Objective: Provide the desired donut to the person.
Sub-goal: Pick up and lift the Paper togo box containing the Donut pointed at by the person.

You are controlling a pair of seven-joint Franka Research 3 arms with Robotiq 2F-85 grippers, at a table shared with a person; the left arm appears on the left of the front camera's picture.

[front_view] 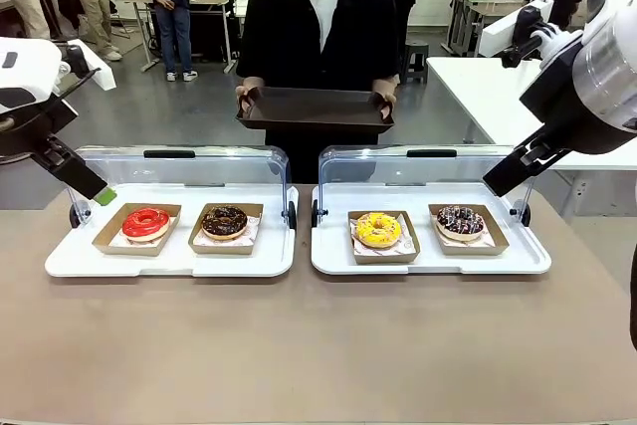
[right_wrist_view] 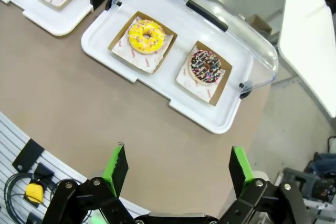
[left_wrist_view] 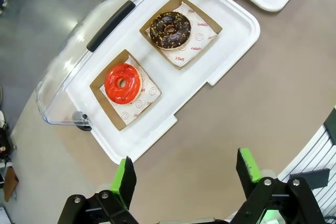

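Observation:
Four donuts lie in cardboard trays on two white trays: a red-glazed donut [front_view: 146,223] [left_wrist_view: 122,83], a chocolate donut [front_view: 224,221] [left_wrist_view: 170,29], a yellow sprinkled donut [front_view: 378,229] [right_wrist_view: 146,36] and a dark sprinkled donut [front_view: 460,221] [right_wrist_view: 205,66]. The person [front_view: 318,22] stands at the far side holding a dark tray [front_view: 315,108] with both hands. My left gripper [left_wrist_view: 185,173] hangs open high above the table, near the left tray's corner. My right gripper [right_wrist_view: 177,170] is open too, above the table in front of the right tray. Both hold nothing.
Each white tray [front_view: 169,264] [front_view: 428,264] has a clear lid [front_view: 179,164] [front_view: 423,164] raised open at its back. Bare brown table lies in front of both. A white table [front_view: 498,87] stands at the right; bystanders stand far behind.

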